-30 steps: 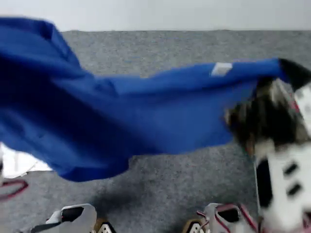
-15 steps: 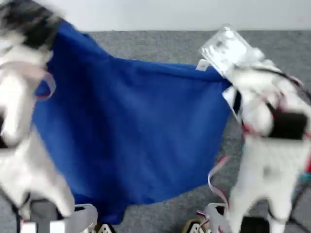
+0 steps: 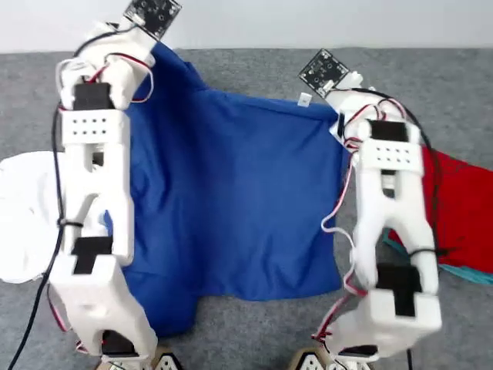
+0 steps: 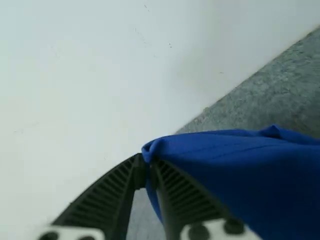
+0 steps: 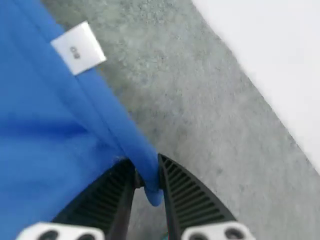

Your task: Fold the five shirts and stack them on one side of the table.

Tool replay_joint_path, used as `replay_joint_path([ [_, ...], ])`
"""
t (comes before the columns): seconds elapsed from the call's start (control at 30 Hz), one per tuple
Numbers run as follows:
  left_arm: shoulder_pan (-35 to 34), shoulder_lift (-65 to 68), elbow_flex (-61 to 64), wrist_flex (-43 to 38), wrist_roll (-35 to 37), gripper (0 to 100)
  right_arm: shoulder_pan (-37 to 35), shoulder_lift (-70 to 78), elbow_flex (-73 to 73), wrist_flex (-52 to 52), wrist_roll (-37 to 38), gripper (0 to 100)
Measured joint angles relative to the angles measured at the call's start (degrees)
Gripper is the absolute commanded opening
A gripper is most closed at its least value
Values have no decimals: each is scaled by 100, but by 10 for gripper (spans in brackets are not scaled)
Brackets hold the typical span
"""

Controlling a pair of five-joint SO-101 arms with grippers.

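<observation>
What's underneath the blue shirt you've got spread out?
The grey felt tabletop shows past the edges of the blue cloth shirt, so it likely lies on that. A white garment and a red garment lie to either side. Anything beneath it is covered.

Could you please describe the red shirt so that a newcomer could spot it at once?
On the grey table, a big blue shirt is spread between the two arms. Just outside the right arm lies the red shirt: the only red cloth, a teal edge beside it.
</observation>
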Motion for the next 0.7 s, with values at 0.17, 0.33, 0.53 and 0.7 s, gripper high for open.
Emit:
replay_joint_path([
  [0.17, 0, 440, 0, -1055, 0, 15, -9, 941, -844, -659, 9, 12],
  [0.33, 0, 826, 0, -1741, -105, 15, -9, 1723, -1688, -1169, 18, 12],
  [0.53, 0, 897, 0, -1741, -114, 15, -9, 2031, -1996, -1196, 18, 12],
  [0.7, 44, 607, 0, -475, -360, 15, -9, 2022, -2022, -308, 387, 12],
])
